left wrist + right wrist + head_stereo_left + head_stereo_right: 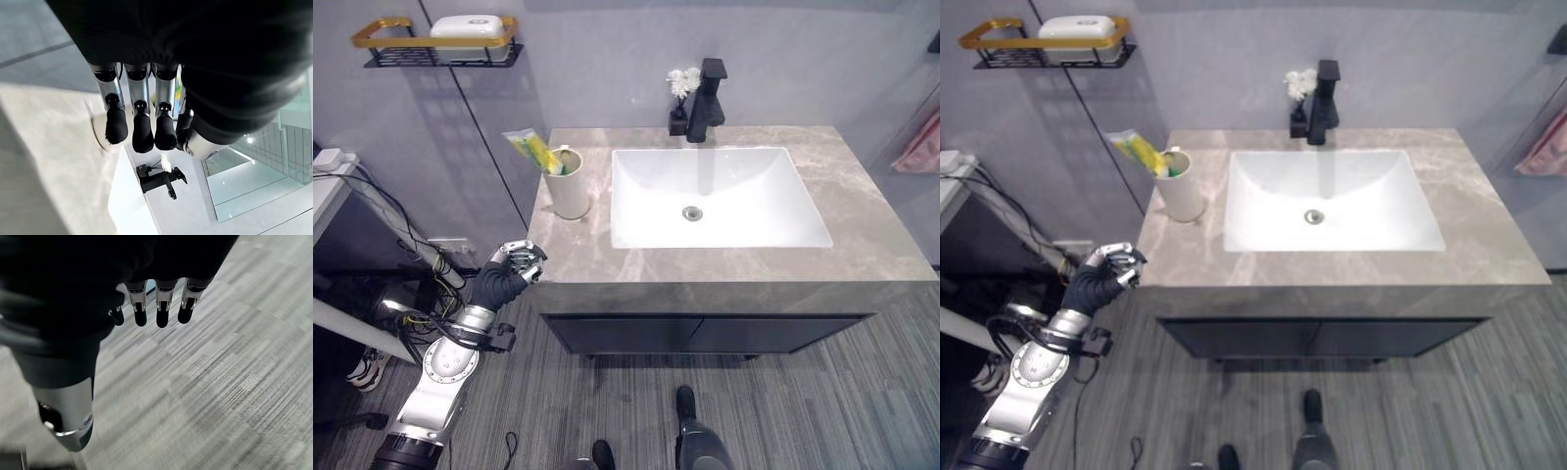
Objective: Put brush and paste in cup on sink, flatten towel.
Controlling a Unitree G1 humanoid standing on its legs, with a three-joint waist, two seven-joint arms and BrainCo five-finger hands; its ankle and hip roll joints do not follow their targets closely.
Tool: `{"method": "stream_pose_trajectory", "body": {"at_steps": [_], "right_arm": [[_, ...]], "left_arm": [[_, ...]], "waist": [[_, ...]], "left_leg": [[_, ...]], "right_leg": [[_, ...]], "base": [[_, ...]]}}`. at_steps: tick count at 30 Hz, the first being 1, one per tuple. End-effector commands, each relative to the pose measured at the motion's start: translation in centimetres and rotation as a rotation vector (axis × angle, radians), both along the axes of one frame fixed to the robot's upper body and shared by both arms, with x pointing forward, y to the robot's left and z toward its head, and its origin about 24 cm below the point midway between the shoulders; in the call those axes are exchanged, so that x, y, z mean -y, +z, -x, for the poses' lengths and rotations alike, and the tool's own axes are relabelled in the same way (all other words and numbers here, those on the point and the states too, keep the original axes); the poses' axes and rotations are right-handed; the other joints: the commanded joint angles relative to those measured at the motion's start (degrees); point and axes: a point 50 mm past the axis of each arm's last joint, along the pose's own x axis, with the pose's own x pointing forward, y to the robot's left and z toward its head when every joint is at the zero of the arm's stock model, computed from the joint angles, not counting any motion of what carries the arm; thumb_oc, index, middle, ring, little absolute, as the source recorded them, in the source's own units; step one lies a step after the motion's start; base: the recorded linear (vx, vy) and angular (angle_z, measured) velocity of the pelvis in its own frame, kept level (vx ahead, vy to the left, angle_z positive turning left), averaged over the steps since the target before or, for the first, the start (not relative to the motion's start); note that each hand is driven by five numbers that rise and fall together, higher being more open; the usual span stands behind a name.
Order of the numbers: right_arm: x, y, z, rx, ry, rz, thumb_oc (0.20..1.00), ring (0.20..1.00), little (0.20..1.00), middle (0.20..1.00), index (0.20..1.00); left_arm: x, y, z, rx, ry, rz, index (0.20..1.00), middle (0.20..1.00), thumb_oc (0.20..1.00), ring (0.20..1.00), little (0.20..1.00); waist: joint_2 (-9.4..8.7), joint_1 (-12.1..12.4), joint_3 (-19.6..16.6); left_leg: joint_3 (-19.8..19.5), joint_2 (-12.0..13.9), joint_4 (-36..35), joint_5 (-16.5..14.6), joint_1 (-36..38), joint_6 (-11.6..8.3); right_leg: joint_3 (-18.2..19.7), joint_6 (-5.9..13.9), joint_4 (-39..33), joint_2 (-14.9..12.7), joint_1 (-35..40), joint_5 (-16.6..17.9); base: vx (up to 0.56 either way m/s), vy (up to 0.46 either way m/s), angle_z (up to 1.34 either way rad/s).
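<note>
At the far left, high on the grey wall, a black wire shelf with a gold rail (435,44) is mounted, and a white plastic case (467,24) is carried on it. Lower down, the left robot hand (512,266) is held just beside the front left corner of the grey marble tabletop (724,260); its fingers (143,132) are curled loosely and nothing is held in them. On the left part of the tabletop a cream cylindrical cup (569,186) is stood upright, and a yellow-green toothpaste tube with a clear crimped end (532,149) is seen leaning out of it toward the left; a green-handled toothbrush (559,167) is tucked in beside it. To the right of the cup a white rectangular basin (717,196) is sunk into the tabletop, with a black faucet (707,100) and a small white flower in a dark pot (681,98) placed behind it. At the far right a pink towel (922,147) is hung against the wall. The right robot hand (156,303) is seen above grey carpet (220,382), its fingers relaxed and empty.
</note>
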Motion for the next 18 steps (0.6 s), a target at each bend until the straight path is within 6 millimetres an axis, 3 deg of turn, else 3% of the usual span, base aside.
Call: {"method": "stream_pose_trajectory", "body": {"at_steps": [1, 7, 13, 18], "right_arm": [[-1.5, -0.5, -2.2, -0.047, 0.335, -0.048, 1.0, 1.0, 1.0, 1.0, 1.0], [-3.1, -0.6, -5.1, -0.025, 0.688, -0.055, 1.0, 1.0, 1.0, 1.0, 1.0], [-2.9, 0.0, -7.2, 0.033, 0.752, -0.001, 1.0, 1.0, 1.0, 1.0, 1.0], [-2.1, 0.2, -6.8, 0.001, 0.759, 0.031, 1.0, 1.0, 1.0, 1.0, 1.0]], "left_arm": [[0.6, 2.3, -0.1, 0.1, -0.064, 0.076, 0.2, 0.2, 0.2, 0.2, 0.2], [1.0, 1.7, -0.2, 0.067, -0.084, 0.15, 0.2, 0.2, 0.2, 0.2, 0.2], [0.6, 2.1, -0.6, 0.095, -0.039, 0.152, 0.2, 0.2, 0.2, 0.2, 0.2], [-0.5, 1.6, 0.0, 0.079, 0.009, 0.163, 0.2, 0.2, 0.2, 0.2, 0.2]], "waist": [[0.0, 0.0, -2.5], [1.46, -0.3, -3.9], [3.89, -0.5, -3.0], [5.23, -0.2, -2.5]], "left_leg": [[-1.9, -0.2, 1.7, -5.5, 4.8, -4.82], [-2.9, 2.5, 0.8, -4.5, 5.4, -6.31], [-3.5, 4.2, 1.3, -1.3, 2.8, -8.1], [-3.9, 4.5, 0.7, 0.4, 1.0, -8.86]], "right_leg": [[3.9, 0.69, 4.6, 0.7, -2.7, 4.4], [1.7, -0.66, 4.8, 3.0, -1.5, 2.8], [0.6, -1.97, 4.5, 4.1, -2.9, 1.4], [-0.2, -2.37, 3.8, 3.9, -3.9, 1.2]], "base": [[0.22, -0.154, 0.55], [0.16, -0.135, 0.17], [0.06, -0.068, 0.12], [0.02, -0.027, 0.03]]}}
